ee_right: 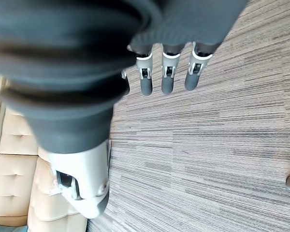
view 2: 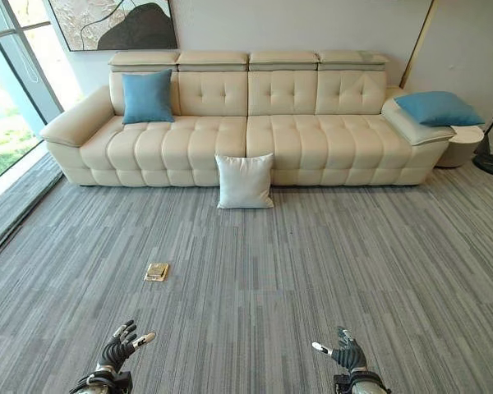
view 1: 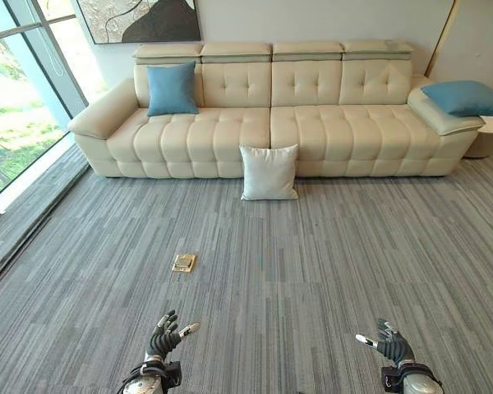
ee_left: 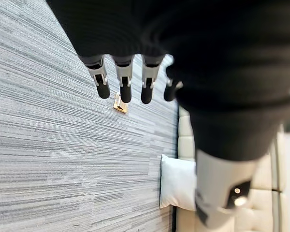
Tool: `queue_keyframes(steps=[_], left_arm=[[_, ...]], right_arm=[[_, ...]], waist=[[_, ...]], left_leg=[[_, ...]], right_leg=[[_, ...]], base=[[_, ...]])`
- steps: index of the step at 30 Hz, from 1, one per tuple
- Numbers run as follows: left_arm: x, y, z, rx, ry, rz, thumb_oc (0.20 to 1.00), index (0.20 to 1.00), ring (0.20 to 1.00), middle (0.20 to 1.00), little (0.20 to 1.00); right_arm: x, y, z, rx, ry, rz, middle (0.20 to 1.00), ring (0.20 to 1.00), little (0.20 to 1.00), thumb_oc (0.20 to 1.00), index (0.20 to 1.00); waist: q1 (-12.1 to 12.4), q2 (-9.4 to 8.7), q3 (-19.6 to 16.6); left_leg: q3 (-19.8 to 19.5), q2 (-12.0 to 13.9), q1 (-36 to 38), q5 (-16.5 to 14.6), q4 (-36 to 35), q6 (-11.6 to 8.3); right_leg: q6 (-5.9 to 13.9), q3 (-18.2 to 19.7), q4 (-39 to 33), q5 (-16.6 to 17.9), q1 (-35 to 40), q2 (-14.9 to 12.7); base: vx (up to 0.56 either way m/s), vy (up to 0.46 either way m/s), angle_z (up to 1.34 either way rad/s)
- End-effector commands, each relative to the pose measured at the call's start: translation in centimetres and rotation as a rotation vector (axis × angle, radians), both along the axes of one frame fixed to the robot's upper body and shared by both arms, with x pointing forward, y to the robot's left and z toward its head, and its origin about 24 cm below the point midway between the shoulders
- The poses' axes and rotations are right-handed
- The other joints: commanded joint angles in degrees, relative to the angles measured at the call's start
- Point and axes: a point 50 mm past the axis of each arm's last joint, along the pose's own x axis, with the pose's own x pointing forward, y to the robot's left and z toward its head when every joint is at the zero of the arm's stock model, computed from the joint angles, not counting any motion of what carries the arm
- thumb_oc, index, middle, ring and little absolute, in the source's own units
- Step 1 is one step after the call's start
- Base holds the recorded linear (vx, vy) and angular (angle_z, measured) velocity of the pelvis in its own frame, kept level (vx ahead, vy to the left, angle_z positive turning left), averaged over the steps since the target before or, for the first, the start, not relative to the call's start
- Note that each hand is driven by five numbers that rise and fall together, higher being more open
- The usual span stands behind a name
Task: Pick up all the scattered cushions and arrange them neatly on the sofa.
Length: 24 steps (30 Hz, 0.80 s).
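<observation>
Head view: a square white fabric cushion [view 1: 269, 172] leans against the front of the cream tufted leather sofa [view 1: 329, 135], down on the grey striped carpet [view 1: 312, 263], so that one likely needs lifting. Left wrist view: left hand [ee_left: 123, 79] relaxed, empty. Right wrist view: right hand [ee_right: 166, 72] likewise slack, holding nothing.

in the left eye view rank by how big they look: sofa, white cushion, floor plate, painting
1. sofa
2. painting, cut off by the edge, so its full size is unsure
3. white cushion
4. floor plate
</observation>
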Motion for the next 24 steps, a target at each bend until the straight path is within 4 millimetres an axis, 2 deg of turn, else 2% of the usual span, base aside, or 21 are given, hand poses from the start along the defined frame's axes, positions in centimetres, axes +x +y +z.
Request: queue_keyframes(steps=[1,8,12,16,17,18,19,20,21,24], left_arm=[[2.9,1.5,1.9,0.076,-0.107,-0.007,1.000,1.000,1.000,1.000,1.000],[3.1,1.7,2.2,0.088,-0.122,-0.006,1.000,1.000,1.000,1.000,1.000],[3.6,1.8,2.5,0.075,-0.144,0.013,1.000,1.000,1.000,1.000,1.000],[4.6,1.7,3.0,0.093,-0.171,-0.006,1.000,1.000,1.000,1.000,1.000],[4.9,1.6,3.2,0.112,-0.171,-0.022,1.000,1.000,1.000,1.000,1.000],[5.2,1.7,3.4,0.128,-0.176,-0.027,1.000,1.000,1.000,1.000,1.000],[5.3,1.4,3.3,0.122,-0.180,-0.028,1.000,1.000,1.000,1.000,1.000],[5.4,1.3,3.4,0.121,-0.185,-0.024,1.000,1.000,1.000,1.000,1.000],[5.6,1.1,3.3,0.110,-0.188,-0.020,1.000,1.000,1.000,1.000,1.000],[6.1,0.7,3.1,0.108,-0.177,-0.029,1.000,1.000,1.000,1.000,1.000]], right_arm=[[2.5,-0.5,1.6,-0.005,-0.103,0.005,1.000,1.000,1.000,1.000,1.000],[3.0,-0.6,2.0,0.019,-0.138,-0.033,1.000,1.000,1.000,1.000,1.000],[4.1,-0.5,2.6,0.019,-0.175,-0.028,1.000,1.000,1.000,1.000,1.000],[4.9,-0.3,3.2,0.033,-0.217,-0.037,1.000,1.000,1.000,1.000,1.000],[5.0,-0.2,3.3,0.034,-0.226,-0.035,1.000,1.000,1.000,1.000,1.000],[5.3,0.1,3.4,0.029,-0.231,-0.015,1.000,1.000,1.000,1.000,1.000],[5.3,0.4,3.5,0.023,-0.234,-0.003,1.000,1.000,1.000,1.000,1.000],[5.4,0.4,3.6,0.026,-0.239,-0.006,1.000,1.000,1.000,1.000,1.000],[5.4,0.2,3.5,0.026,-0.239,-0.022,1.000,1.000,1.000,1.000,1.000],[4.6,0.4,2.9,0.030,-0.204,-0.035,1.000,1.000,1.000,1.000,1.000]], waist=[[0.4,-1.53,2.5],[0.7,-1.85,3.5],[1.2,-2.27,4.4],[1.2,-1.80,5.1],[1.0,-1.49,5.4],[0.9,-1.08,6.4],[0.7,-0.29,7.4],[0.8,0.00,7.6],[0.4,0.80,8.4],[-1.0,0.52,8.2]], left_leg=[[-1.5,0.1,-0.6,-2.6,0.0,-1.91],[-1.9,-0.1,-2.2,-2.6,0.0,-1.46],[-1.9,-0.4,-3.0,-2.9,0.0,-0.76],[-2.6,-1.0,-4.9,-4.5,2.4,0.63],[-2.6,-1.3,-4.5,-4.9,2.0,1.27],[-1.8,-2.0,-3.1,-5.4,1.4,2.18],[-1.5,-1.5,-1.3,-5.5,0.7,2.02],[-0.6,-1.3,-0.2,-5.6,0.0,1.59],[0.1,-1.0,2.5,-6.7,0.0,0.61],[0.0,-0.4,5.4,-7.9,0.0,-0.96]], right_leg=[[4.55,-1.0,0.1,-8.2,2.7,-2.4],[4.60,-1.1,0.1,-8.2,1.5,-2.5],[4.70,-1.2,0.1,-8.4,1.2,-2.8],[5.50,-1.6,12.3,-11.5,-5.1,-4.0],[6.34,-1.6,17.9,-11.1,-8.1,-4.7],[7.84,-1.9,28.5,-6.5,-13.1,-6.3],[7.85,-2.2,32.1,-6.0,-16.7,-6.3],[7.43,-3.3,29.0,-7.0,-18.0,-6.3],[7.39,-5.0,17.6,-4.8,-17.3,-5.8],[8.89,-2.6,5.7,-1.5,-16.8,-4.2]], base=[[0.06,0.032,0.04],[0.07,0.039,0.03],[0.09,0.062,0.07],[0.08,0.128,0.01],[0.07,0.210,-0.08],[0.14,0.192,-0.20],[0.19,0.122,-0.24],[0.34,-0.025,-0.19],[0.33,-0.096,-0.13],[0.35,-0.173,-0.03]])
